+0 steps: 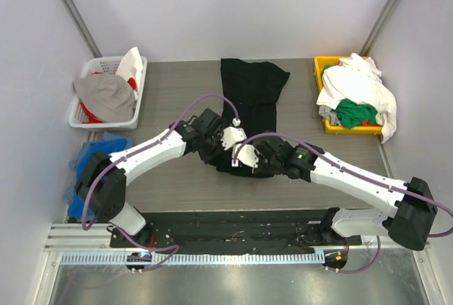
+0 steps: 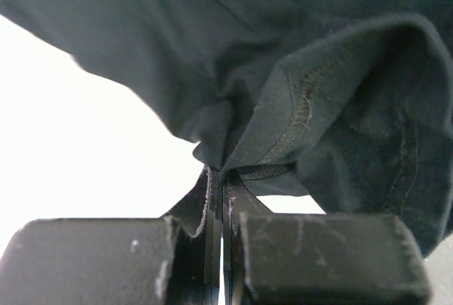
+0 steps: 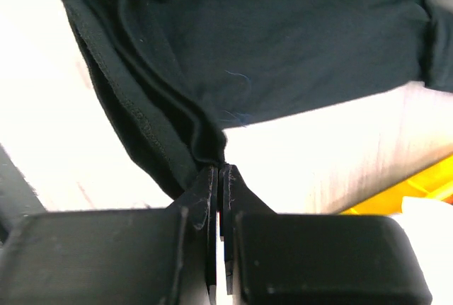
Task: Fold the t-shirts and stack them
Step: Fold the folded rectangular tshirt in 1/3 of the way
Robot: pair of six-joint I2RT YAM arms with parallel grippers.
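Jaws of the left gripper (image 2: 221,177) and right gripper (image 3: 220,172) are each clamped on the black t-shirt (image 1: 251,89) near the bench's (image 1: 177,192) middle.

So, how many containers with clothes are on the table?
2. A white basket at the far left and a yellow bin at the far right. A blue mesh item beside the left arm may be a third; I cannot tell.
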